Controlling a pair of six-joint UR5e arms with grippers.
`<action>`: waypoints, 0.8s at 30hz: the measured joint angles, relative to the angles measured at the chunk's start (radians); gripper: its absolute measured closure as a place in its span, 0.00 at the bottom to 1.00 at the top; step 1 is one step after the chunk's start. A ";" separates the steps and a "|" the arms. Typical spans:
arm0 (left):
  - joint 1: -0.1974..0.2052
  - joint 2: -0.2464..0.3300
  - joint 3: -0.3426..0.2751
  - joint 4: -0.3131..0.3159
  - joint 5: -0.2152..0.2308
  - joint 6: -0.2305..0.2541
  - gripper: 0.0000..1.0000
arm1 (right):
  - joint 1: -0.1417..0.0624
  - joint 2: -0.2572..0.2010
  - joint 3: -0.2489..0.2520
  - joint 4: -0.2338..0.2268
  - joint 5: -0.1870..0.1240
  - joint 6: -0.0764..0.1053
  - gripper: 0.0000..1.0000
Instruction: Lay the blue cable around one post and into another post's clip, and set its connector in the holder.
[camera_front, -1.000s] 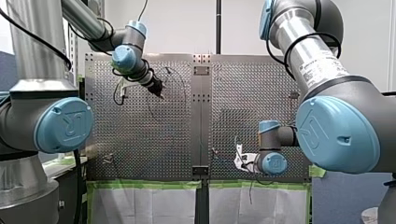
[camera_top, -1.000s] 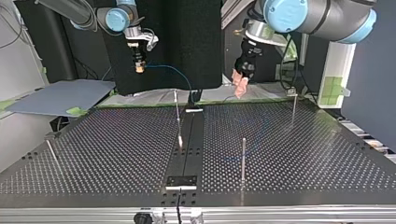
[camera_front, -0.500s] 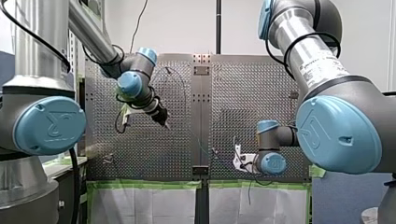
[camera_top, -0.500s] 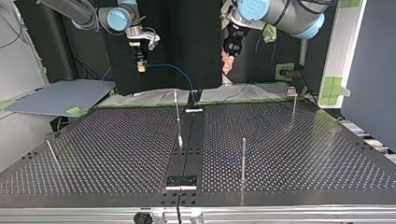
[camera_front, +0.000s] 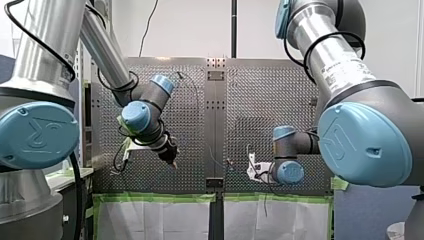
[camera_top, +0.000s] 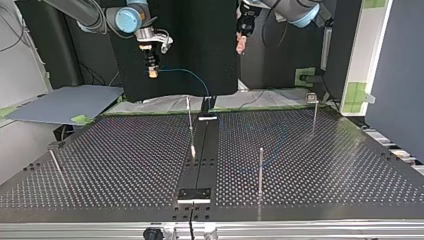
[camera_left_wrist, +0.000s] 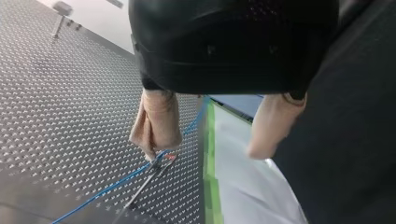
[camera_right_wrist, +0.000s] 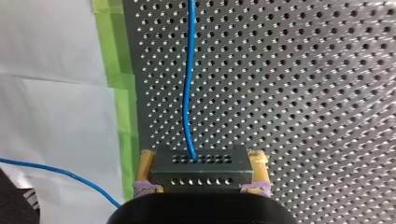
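Right gripper (camera_right_wrist: 201, 158): clamped on the connector, a yellow pad on each side of it.
Connector (camera_right_wrist: 198, 170): dark block with rows of holes, held between the right gripper's pads.
Blue cable (camera_right_wrist: 188, 84): leaves the connector and runs straight ahead of the right gripper over the perforated table (camera_right_wrist: 303, 93); it also passes below the left gripper.
Left gripper (camera_left_wrist: 205, 151): beige fingers (camera_left_wrist: 156, 121) spread wide, nothing between them.
Post (camera_left_wrist: 140, 189): thin rod below the left gripper, beside the blue cable.
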 joint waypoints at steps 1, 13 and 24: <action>-0.007 -0.008 -0.001 0.007 -0.004 -0.002 0.00 | 0.003 -0.011 0.000 0.009 0.000 0.000 1.00; -0.009 -0.124 0.074 0.123 -0.012 -0.041 0.00 | 0.023 -0.132 0.001 0.100 -0.013 0.053 1.00; 0.081 -0.230 0.138 0.230 0.059 -0.036 0.00 | 0.019 -0.175 0.000 0.090 -0.020 0.122 1.00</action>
